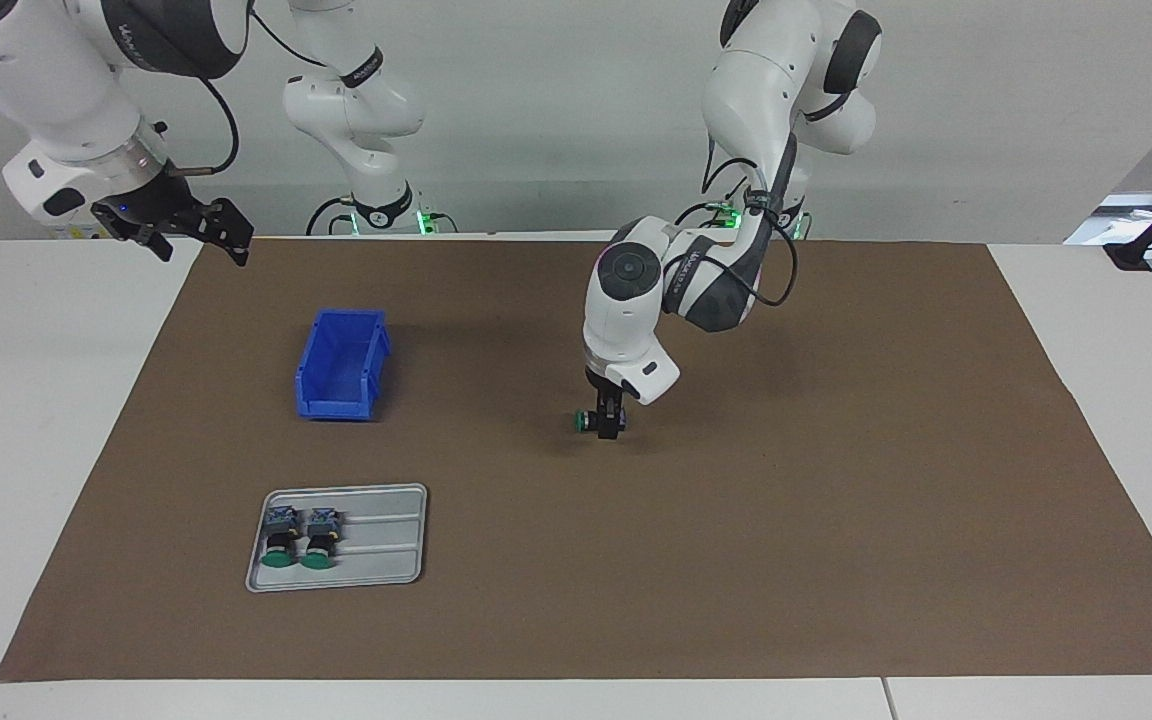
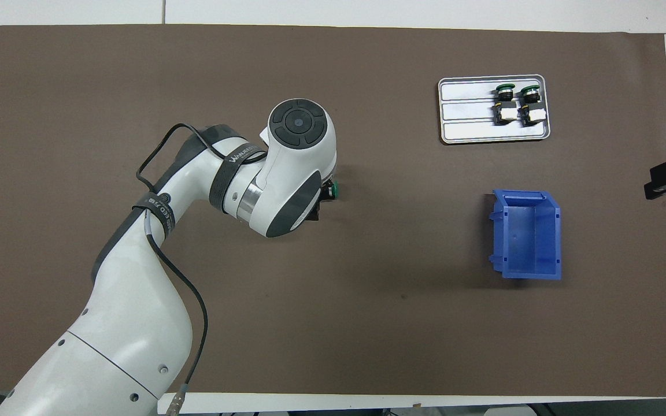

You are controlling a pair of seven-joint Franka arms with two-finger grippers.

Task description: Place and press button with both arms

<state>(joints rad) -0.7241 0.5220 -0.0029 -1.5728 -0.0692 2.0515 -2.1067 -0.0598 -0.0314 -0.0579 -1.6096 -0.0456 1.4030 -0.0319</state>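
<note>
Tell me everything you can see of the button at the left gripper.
The button shows a round green cap and a dark body. It lies on its side, cap pointing toward the right arm's end of the table, low at the brown mat near mid-table. The left gripper stands straight down on it, fingers around the body; the arm's wrist hides most of it from overhead, where only the cap peeks out. Whether it rests on the mat or hangs just above cannot be told. Nothing else touches it.
</note>
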